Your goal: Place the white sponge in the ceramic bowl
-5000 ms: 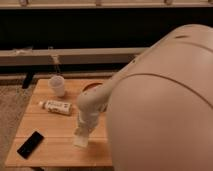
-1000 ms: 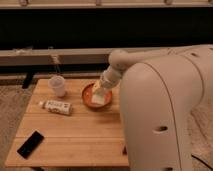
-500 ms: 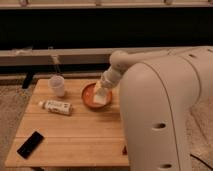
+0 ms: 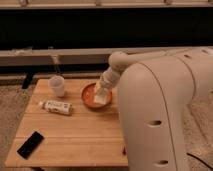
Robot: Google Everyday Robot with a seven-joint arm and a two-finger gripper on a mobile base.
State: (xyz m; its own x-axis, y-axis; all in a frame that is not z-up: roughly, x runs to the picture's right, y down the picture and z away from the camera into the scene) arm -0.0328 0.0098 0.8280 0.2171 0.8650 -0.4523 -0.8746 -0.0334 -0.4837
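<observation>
The ceramic bowl (image 4: 88, 98) is a shallow orange-brown dish at the back right of the wooden table (image 4: 75, 135). The white sponge (image 4: 101, 99) is an off-white block sitting low over the bowl's right side, at or inside its rim. My gripper (image 4: 102, 91) comes down from the right, directly over the sponge and the bowl; I cannot tell whether it still holds the sponge. The big white arm fills the right half of the view and hides the table's right edge.
A translucent plastic cup (image 4: 57, 85) stands at the back left of the table. A white labelled bottle (image 4: 57, 106) lies on its side left of the bowl. A black phone-like slab (image 4: 30, 144) lies near the front left corner.
Five seconds ago the gripper held the sponge low over the table's front; it has since carried it back to the bowl. Over the last second it has barely moved.
</observation>
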